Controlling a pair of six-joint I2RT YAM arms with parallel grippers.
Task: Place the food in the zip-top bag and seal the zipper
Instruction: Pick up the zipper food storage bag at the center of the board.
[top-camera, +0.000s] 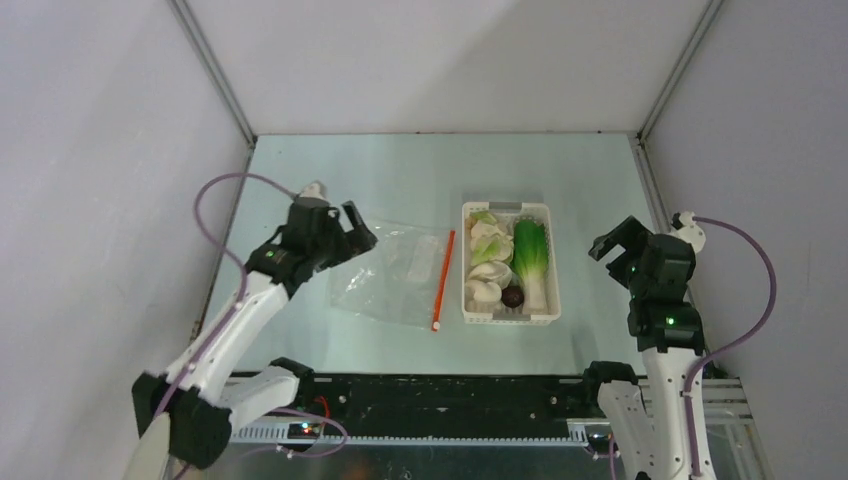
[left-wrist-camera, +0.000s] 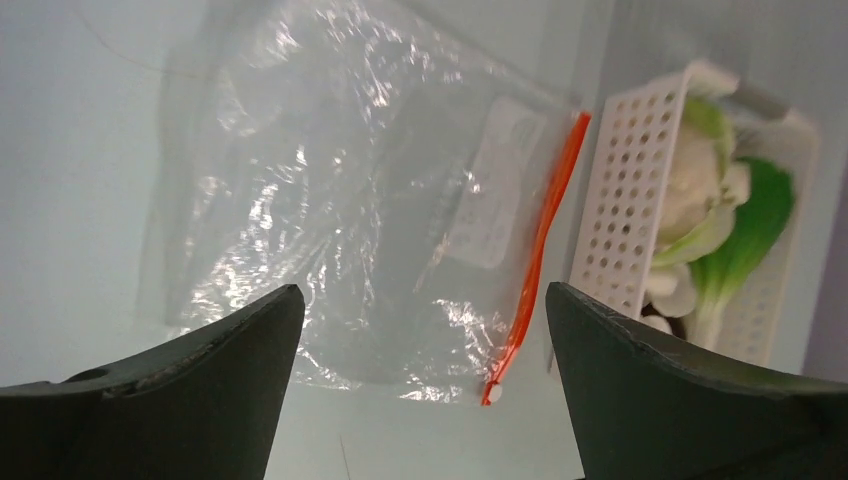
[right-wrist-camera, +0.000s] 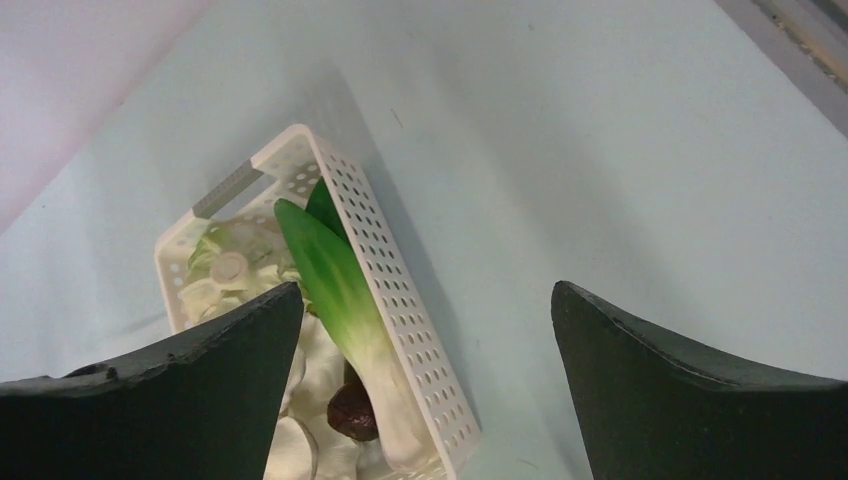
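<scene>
The clear zip-top bag (top-camera: 395, 272) lies flat on the table left of a white perforated basket (top-camera: 553, 270). Its red-orange zipper (top-camera: 443, 277) runs along the edge nearest the basket, with a small white slider (left-wrist-camera: 496, 393) at the near end. The food sits in the basket: a green bok choy (top-camera: 531, 257), several pale lumps (top-camera: 488, 270) and a dark brown ball (top-camera: 513, 296). My left gripper (top-camera: 350, 235) hovers open over the bag's left side (left-wrist-camera: 330, 200). To the right of the basket my right gripper (top-camera: 612, 245) hangs open, empty, with the bok choy (right-wrist-camera: 345, 290) in its view.
The basket (right-wrist-camera: 400, 290) stands with a grey handle slot at its far end. Grey enclosure walls rise on both sides and behind. A black rail with cables runs along the near table edge (top-camera: 440, 395).
</scene>
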